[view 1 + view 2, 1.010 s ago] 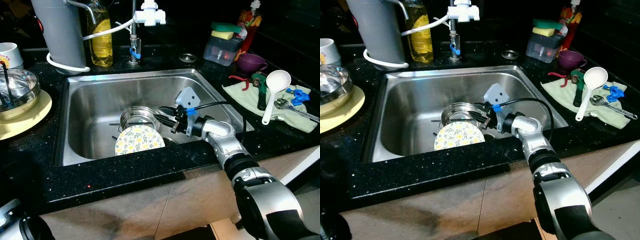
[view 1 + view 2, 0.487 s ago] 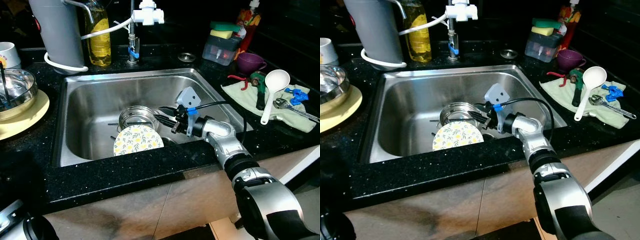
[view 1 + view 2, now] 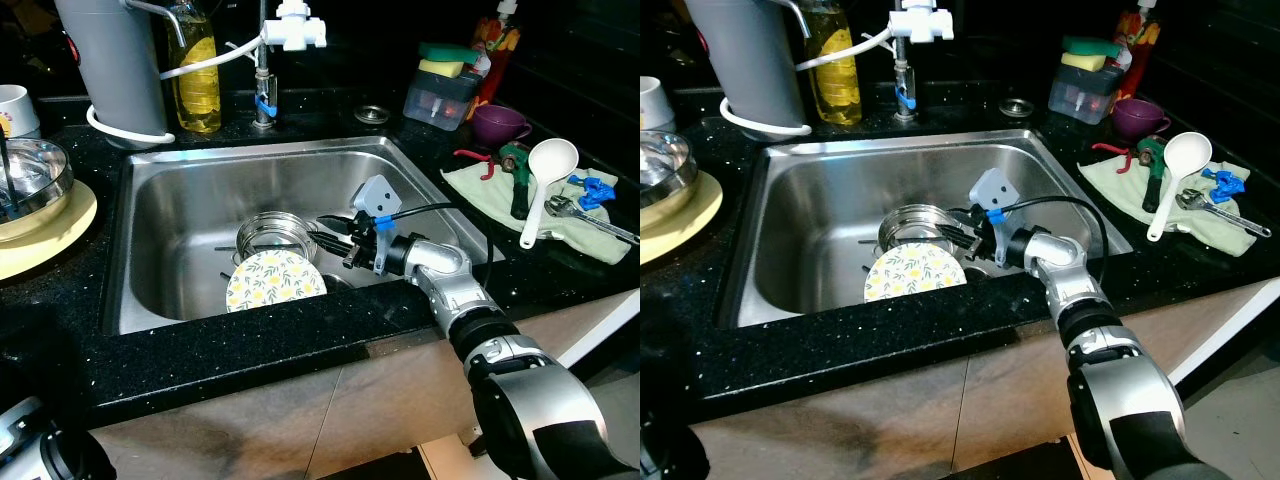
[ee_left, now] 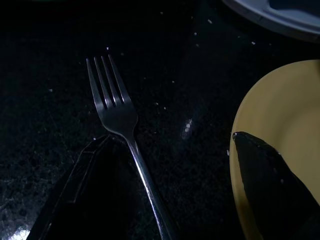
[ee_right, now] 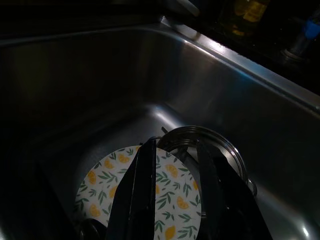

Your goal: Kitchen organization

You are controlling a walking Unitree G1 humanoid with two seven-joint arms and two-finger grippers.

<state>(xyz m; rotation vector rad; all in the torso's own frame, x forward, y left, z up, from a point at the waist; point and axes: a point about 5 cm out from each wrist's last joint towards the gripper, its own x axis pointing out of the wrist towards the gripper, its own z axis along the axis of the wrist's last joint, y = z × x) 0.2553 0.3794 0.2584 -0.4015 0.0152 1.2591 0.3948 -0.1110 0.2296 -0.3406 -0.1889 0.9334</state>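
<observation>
Lemon-patterned plate (image 3: 276, 281): located in the stainless sink (image 3: 180, 210), at the front of the basin, tilted rather than flat, its near edge against the front wall. Directly behind it sits a round steel bowl (image 3: 273, 232), the two touching or overlapping.

Right gripper (image 3: 322, 232): inside the basin, reaching in from the right side, fingers pointed toward the bowl and plate. In the right wrist view the two black fingers (image 5: 140, 192) stand a little apart above the plate's far edge and the bowl's rim, with nothing seen clamped between them; the jaws are parted. Contact with either item cannot be confirmed.

Left gripper (image 4: 170, 200): low beside the dark counter at the robot's left. Its wrist view shows both fingers spread wide (one overlapping a yellow plate (image 4: 272, 125)), with a steel fork (image 4: 117, 125) lying on the black speckled surface, its handle running between them. The fork is not gripped.

Surroundings: faucet (image 3: 266, 60) behind the sink, a bottle of yellow liquid (image 3: 197, 70) and a grey cylindrical vessel (image 3: 110, 65) to its left. On the right counter, a green cloth (image 3: 490, 195) carries a white ladle (image 3: 545, 180) and hand tools; a purple cup (image 3: 500, 122) stands behind it.
</observation>
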